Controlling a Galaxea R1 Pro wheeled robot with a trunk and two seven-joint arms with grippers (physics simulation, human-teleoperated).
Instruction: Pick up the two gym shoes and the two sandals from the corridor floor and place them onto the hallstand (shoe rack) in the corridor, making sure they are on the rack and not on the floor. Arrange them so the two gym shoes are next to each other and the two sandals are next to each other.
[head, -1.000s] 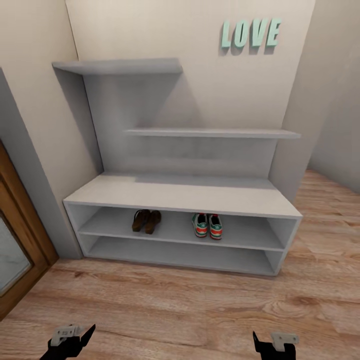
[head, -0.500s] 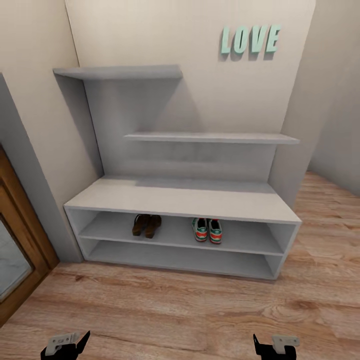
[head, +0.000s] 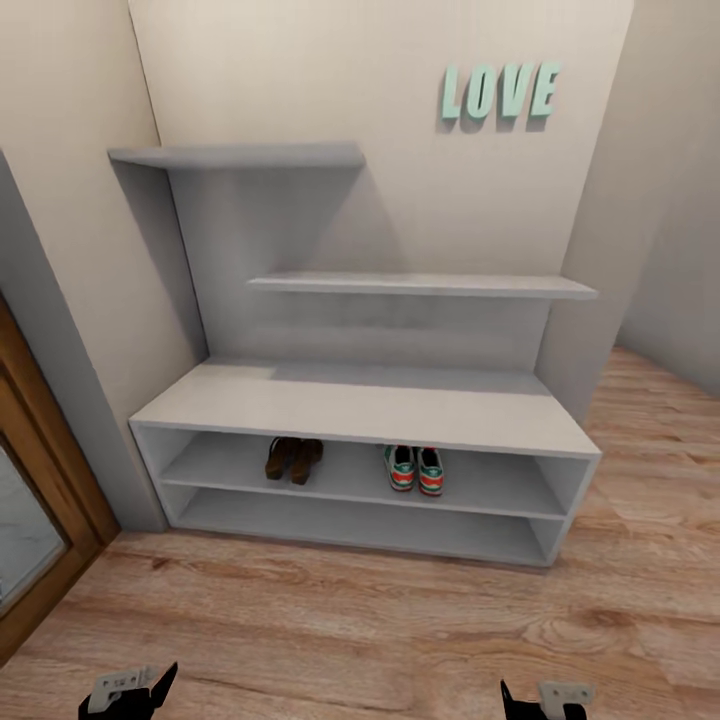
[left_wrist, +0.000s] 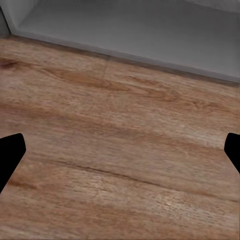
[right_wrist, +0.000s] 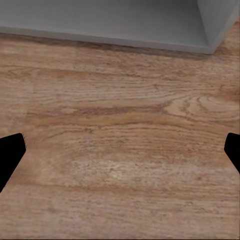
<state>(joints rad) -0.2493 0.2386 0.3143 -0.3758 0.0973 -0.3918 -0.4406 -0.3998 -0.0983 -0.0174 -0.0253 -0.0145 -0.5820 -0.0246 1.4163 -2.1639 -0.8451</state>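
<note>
On upper tier of hallstand (head: 370, 400): sandals (head: 293, 459) paired at 11 o'clock, gym shoes (head: 415, 468) paired at 1 — none on corridor floor (head: 330, 620). Left gripper (left_wrist: 120, 150) and right gripper (right_wrist: 120, 150) spread wide, empty (over bare planks). I judge only checking remains — keep arms clear, no nudging.

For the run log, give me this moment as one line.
gym shoes: paired, upper tier | sandals: paired, same tier | hallstand: holds all four | left claw: open, empty | right claw: open, empty
</note>
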